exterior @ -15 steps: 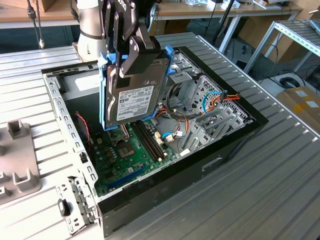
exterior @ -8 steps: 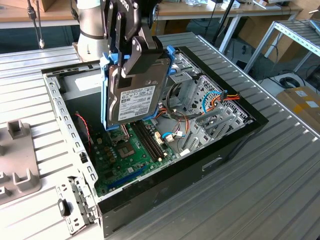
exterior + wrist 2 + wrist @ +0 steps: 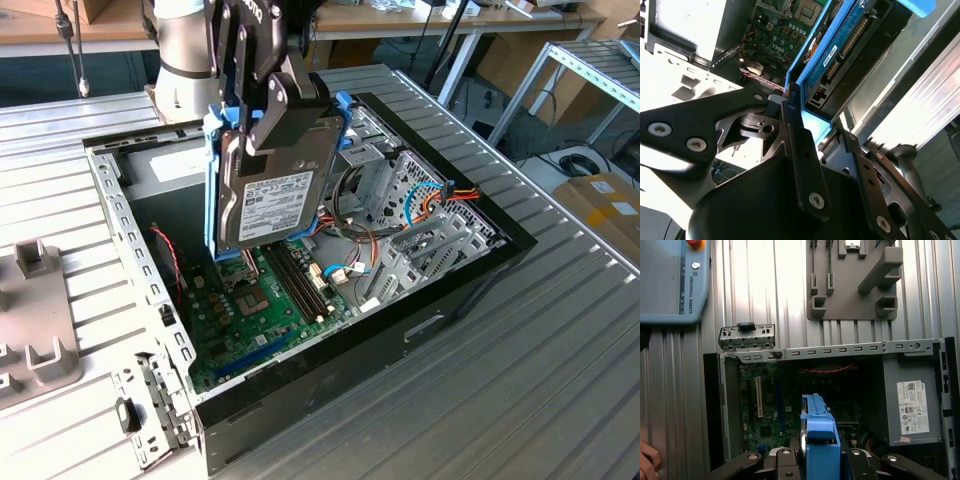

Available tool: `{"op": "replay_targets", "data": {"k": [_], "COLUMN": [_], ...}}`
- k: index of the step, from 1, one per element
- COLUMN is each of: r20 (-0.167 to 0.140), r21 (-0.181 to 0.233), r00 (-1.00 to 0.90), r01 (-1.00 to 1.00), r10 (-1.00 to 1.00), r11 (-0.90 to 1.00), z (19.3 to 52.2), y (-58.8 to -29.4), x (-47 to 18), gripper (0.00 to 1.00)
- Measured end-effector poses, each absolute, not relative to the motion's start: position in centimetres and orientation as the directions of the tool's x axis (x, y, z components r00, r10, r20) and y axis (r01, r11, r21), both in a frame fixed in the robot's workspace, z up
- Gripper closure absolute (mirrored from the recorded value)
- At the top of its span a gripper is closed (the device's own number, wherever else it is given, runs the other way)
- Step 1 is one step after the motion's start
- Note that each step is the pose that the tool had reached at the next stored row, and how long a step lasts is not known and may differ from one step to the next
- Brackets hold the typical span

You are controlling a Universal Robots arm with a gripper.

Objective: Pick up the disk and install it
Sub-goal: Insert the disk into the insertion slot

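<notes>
Clamping the dark grey metal disk point(image 3: 275, 200) in its light blue plastic bracket in my black gripper point(image 3: 285, 112), I held it upright over the green motherboard point(image 3: 270, 320). A slip could drop it there; orange and blue cables point(image 3: 445, 196) at three o'clock might snag it.

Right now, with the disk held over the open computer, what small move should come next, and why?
Probably shift toward the exterior view's right. The tool grips the disk upright above the motherboard, while the metal drive cage sits further right, so it is likely not over its bay yet.
</notes>
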State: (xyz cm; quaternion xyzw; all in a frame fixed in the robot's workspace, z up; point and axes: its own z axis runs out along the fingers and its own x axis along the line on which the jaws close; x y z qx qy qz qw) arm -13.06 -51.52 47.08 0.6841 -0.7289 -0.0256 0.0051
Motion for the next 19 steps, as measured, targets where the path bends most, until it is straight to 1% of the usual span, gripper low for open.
{"op": "replay_targets", "data": {"k": [19], "r20": [-0.028], "r21": [0.044], "r00": [-0.064], "r01": [-0.997], "r10": [-0.998], "r11": [0.063], "z": [47.05], "y": [-51.7], "x": [-12.41], "gripper": [0.63]}}
